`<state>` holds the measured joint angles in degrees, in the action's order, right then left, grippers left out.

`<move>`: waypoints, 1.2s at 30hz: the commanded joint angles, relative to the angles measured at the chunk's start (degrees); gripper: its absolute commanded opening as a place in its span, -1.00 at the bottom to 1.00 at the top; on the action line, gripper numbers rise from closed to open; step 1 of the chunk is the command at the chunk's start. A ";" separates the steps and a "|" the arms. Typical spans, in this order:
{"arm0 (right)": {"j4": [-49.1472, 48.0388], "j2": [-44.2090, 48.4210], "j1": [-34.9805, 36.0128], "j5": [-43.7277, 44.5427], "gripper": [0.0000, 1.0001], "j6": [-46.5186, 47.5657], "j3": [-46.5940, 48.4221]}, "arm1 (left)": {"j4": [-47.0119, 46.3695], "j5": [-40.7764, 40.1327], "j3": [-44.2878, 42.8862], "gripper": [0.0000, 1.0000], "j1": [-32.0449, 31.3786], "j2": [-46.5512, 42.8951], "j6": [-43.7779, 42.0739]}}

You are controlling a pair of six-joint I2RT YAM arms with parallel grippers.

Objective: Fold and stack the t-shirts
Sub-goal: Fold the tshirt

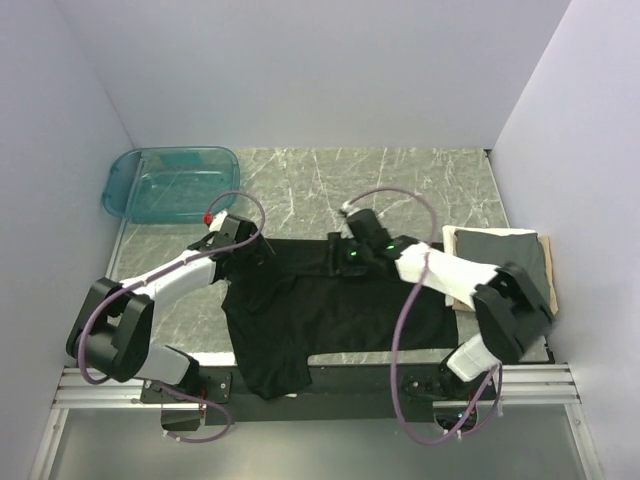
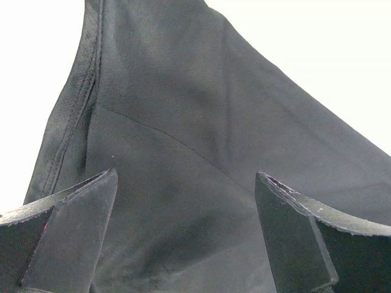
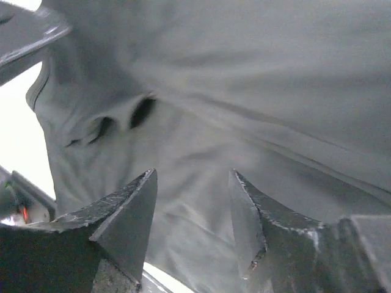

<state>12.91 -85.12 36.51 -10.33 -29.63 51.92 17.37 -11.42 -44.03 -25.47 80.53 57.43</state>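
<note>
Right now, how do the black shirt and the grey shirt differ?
The black t-shirt lies spread and rumpled mid-table; the dark grey t-shirt is folded neatly at the right. The black one lies on bare table, the grey one on a tan board. Both are plain dark cloth.

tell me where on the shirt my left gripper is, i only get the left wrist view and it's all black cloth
observer: The left gripper is at the far left corner of the black t-shirt, which lies spread on the table, its near end hanging over the edge.
operator: right one holding anything
observer: No. The right gripper is at the shirt's far edge, near the middle, with nothing between its jaws.
operator: other shirt
observer: The dark grey t-shirt lies folded on the tan board at the right.
</note>
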 commanded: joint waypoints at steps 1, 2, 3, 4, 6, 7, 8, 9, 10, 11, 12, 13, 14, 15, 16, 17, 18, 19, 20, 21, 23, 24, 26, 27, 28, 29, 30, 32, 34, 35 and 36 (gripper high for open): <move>-10.17 -5.39 4.79 -3.56 0.12 -3.33 2.47 | -6.37 6.05 1.93 0.99 1.13 0.94 -2.85; -10.70 -8.02 6.01 -3.82 0.08 -3.33 3.35 | -7.34 6.49 2.19 0.99 1.39 1.20 -3.02; -10.97 -9.35 7.77 -3.82 0.01 -3.94 4.32 | -7.69 7.28 2.72 0.99 1.57 1.82 -3.02; -11.23 -10.49 8.83 -3.21 0.00 -4.03 6.16 | -7.96 7.64 2.81 0.99 1.74 2.17 -3.29; -11.59 -13.13 11.20 -1.46 -0.01 -4.03 7.49 | -8.14 7.82 3.16 0.99 2.01 3.14 -3.20; -11.76 -13.84 11.82 -1.28 -0.02 -4.12 8.54 | -8.14 7.99 3.42 0.99 2.36 3.40 -3.11; -11.94 -15.15 12.35 -1.45 -0.02 -4.12 8.90 | -8.48 8.17 3.69 0.99 2.53 3.84 -3.03; -12.29 -15.77 13.31 -1.54 -0.03 -4.56 9.16 | -8.75 8.95 4.39 0.99 2.80 4.02 -3.02; -12.38 -16.47 13.67 -1.28 -0.03 -4.74 9.86 | -8.93 9.22 4.65 0.99 3.23 4.19 -3.02; -12.21 -17.61 14.02 -0.75 -0.03 -4.91 10.21 | -9.19 9.48 4.92 0.99 3.32 4.46 -3.02; -12.03 -18.23 14.29 0.21 -0.03 -5.44 10.48 | -9.37 9.75 5.35 0.99 3.59 4.63 -3.02; -11.07 -19.54 14.64 1.35 -0.03 -5.88 11.44 | -9.37 9.92 5.45 0.99 3.85 4.72 -2.85; -10.89 -20.08 14.73 1.36 -0.04 -6.14 11.80 | -9.28 9.93 5.62 0.99 3.94 4.90 -2.85; -11.06 -20.43 14.99 1.45 -0.05 -6.32 12.06 | -9.28 9.93 5.88 0.99 4.03 4.90 -2.85; -11.32 -20.70 15.43 1.89 -0.06 -6.67 11.98 | -9.11 10.01 5.97 0.99 4.03 4.98 -2.68; -11.67 -21.13 15.69 2.59 -0.07 -6.93 12.06 | -9.10 10.10 6.24 0.99 4.12 5.07 -2.59; -12.20 -21.31 15.96 2.85 -0.09 -7.11 12.06 | -9.19 10.28 6.41 0.99 4.12 5.07 -2.50; -12.38 -21.66 16.48 3.38 -0.10 -7.37 12.15 | -9.19 10.63 6.67 0.99 4.12 4.99 -2.24; -12.38 -21.93 16.66 3.99 -0.10 -7.81 12.24 | -9.10 10.80 7.03 0.99 4.12 4.90 -2.06; -12.29 -22.10 16.84 4.35 -0.11 -7.99 12.50 | -9.10 10.89 7.20 0.99 4.12 4.72 -1.71; -12.38 -22.37 17.36 5.75 -0.12 -8.60 12.59 | -8.49 10.72 7.64 0.99 4.12 4.29 -1.53; -12.73 -22.37 17.54 6.11 -0.13 -8.78 12.42 | -8.23 10.54 7.82 0.99 4.12 4.02 -1.27; -12.73 -22.46 17.80 6.11 -0.14 -9.74 12.06 | -7.70 10.02 8.26 0.99 4.12 3.41 -1.00; -14.73 -22.63 17.98 6.11 -0.14 -10.01 11.89 | -7.44 9.93 8.35 0.99 4.12 3.23 -0.57; -14.93 -22.81 18.07 6.28 -0.16 -10.27 11.97 | -7.00 9.75 8.43 0.99 4.12 3.05 -0.48; -14.93 -22.89 18.24 6.72 -0.20 -10.62 12.06 | -6.73 9.40 8.52 0.99 4.12 2.70 -0.48; -15.02 -22.90 18.33 7.59 -0.22 -10.63 12.06 | -6.56 9.31 8.52 0.99 4.12 2.44 -0.30; -15.02 -22.98 18.42 8.48 -0.29 -10.98 12.15 | -6.12 9.05 8.61 0.99 4.12 1.83 -0.21; -15.19 -22.98 18.51 9.62 -0.33 -11.42 12.15 | -5.94 8.78 8.70 0.99 4.12 1.30 -0.04; -15.10 -23.24 18.51 9.89 -0.35 -11.59 12.33 | -5.85 8.78 8.79 0.99 4.12 0.86 -0.04; -14.84 -23.42 18.59 10.06 -0.37 -11.68 12.76 | -5.59 8.44 8.79 0.99 4.12 0.68 0.05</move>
<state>0.12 -107.53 54.54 -3.31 -40.03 62.30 5.45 -1.85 -37.45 -21.39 81.60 56.86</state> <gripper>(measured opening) 0.324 0.994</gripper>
